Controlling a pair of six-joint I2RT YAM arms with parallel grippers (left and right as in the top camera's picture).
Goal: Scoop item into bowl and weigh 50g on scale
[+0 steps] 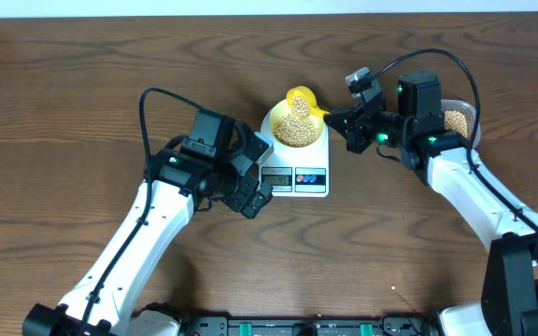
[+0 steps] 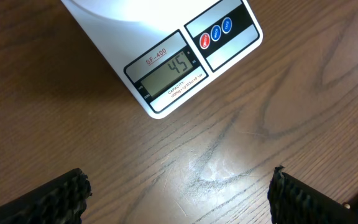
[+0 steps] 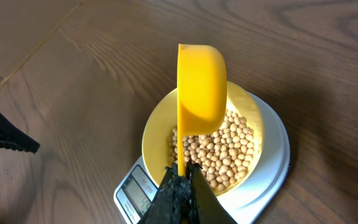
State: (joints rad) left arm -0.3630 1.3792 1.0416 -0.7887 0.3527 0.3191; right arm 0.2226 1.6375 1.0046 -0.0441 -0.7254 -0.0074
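Observation:
The pale yellow bowl [image 1: 295, 126] stands on the white scale [image 1: 299, 177], holding many tan beans [image 1: 294, 132]. My right gripper [image 1: 330, 119] is shut on the handle of a bright yellow scoop [image 1: 301, 97]. In the right wrist view the scoop [image 3: 201, 87] hangs tipped on its side above the beans [image 3: 229, 149], and its inside is hidden. The right gripper [image 3: 182, 171] sits just right of the bowl. My left gripper [image 2: 179, 196] is open above bare table just in front of the scale [image 2: 166, 68], whose display shows 45.
A clear container [image 1: 457, 119] holding more beans stands at the right, behind my right arm. My left arm's wrist [image 1: 215, 163] lies close to the scale's left front corner. Wood table surrounds the scale.

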